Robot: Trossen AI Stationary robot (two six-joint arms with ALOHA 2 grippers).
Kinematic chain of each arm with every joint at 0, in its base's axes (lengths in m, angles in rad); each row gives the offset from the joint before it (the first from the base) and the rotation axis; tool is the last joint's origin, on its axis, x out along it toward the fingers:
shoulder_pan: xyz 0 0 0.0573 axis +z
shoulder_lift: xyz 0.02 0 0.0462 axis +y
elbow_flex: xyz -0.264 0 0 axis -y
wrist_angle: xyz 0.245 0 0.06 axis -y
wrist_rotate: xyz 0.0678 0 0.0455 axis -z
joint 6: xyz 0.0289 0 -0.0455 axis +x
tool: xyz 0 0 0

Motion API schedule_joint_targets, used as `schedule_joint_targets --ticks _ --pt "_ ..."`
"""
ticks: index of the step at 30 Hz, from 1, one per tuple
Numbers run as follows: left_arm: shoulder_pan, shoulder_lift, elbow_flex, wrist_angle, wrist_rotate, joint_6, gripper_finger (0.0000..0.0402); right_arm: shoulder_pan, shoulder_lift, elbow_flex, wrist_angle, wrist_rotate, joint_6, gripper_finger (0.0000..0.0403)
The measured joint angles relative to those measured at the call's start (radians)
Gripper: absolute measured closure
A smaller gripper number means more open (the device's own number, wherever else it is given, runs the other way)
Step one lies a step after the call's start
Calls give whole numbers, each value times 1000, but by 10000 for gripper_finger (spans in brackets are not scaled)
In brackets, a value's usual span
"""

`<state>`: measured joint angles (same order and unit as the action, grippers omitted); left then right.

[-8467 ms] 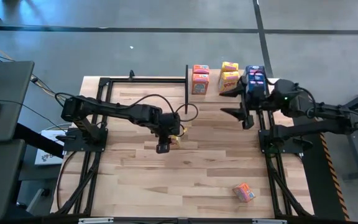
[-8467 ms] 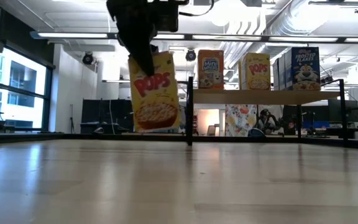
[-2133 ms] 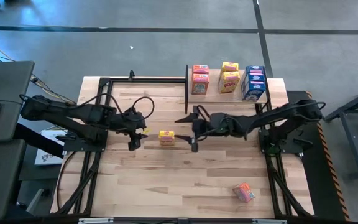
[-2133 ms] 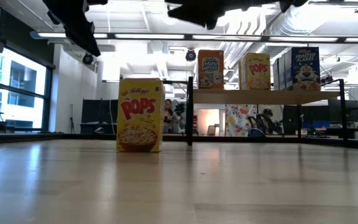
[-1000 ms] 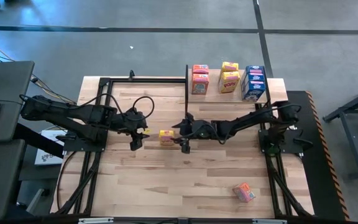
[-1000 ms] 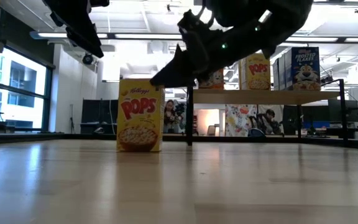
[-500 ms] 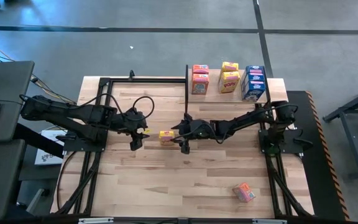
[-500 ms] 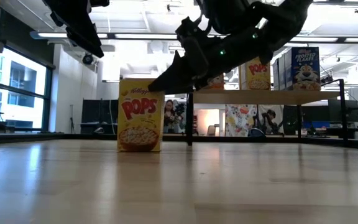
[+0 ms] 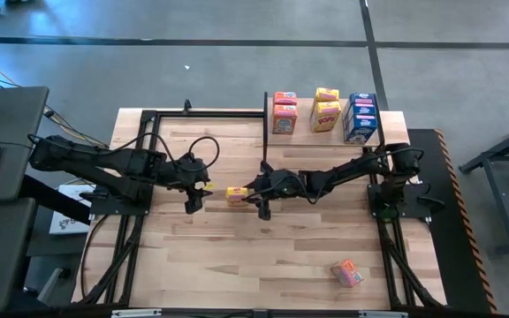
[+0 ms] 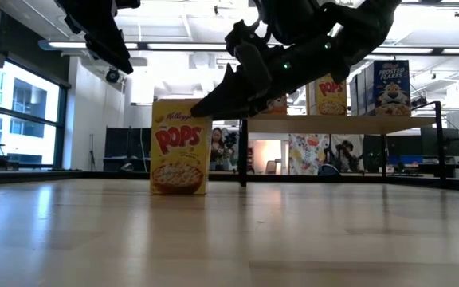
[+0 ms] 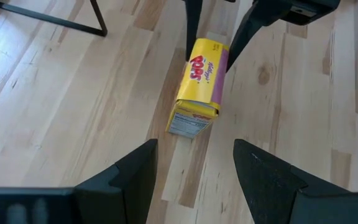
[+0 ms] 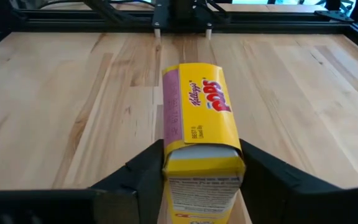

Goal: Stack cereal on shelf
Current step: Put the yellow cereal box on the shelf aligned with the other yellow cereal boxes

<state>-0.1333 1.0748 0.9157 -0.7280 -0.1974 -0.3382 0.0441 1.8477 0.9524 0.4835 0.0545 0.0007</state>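
Right wrist view shows the right gripper [image 12: 199,163] with its dark fingers pressed against both sides of the upright yellow cardboard Pops cereal box [image 12: 199,127], which stands on the slatted wooden tabletop [image 9: 237,252] well short of the raised light-wood shelf [image 9: 325,134]. From where I stand, the hold sits high on the carton; a quick lift could let it swing or slip out. The left gripper [image 11: 194,165] hangs nearby, jaws apart and empty, close enough to be clipped.

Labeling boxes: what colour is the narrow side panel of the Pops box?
Pink/magenta, against yellow faces on the Pops box. Right wrist view shows it best.
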Motion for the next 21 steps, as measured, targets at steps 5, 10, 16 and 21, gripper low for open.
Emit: schedule_joint_targets --ticks 5,10,16,21 --pt "0 0 0 0 0 0 202 0 0 0 0 0 0 237" --pt "0 0 0 0 0 0 202 0 -6 0 -5 1 0 237" --pt "0 0 0 0 0 1 202 0 -72 0 -40 1 0 237" --pt "0 0 0 -1 0 1 202 0 -144 0 -129 1 -4 237"
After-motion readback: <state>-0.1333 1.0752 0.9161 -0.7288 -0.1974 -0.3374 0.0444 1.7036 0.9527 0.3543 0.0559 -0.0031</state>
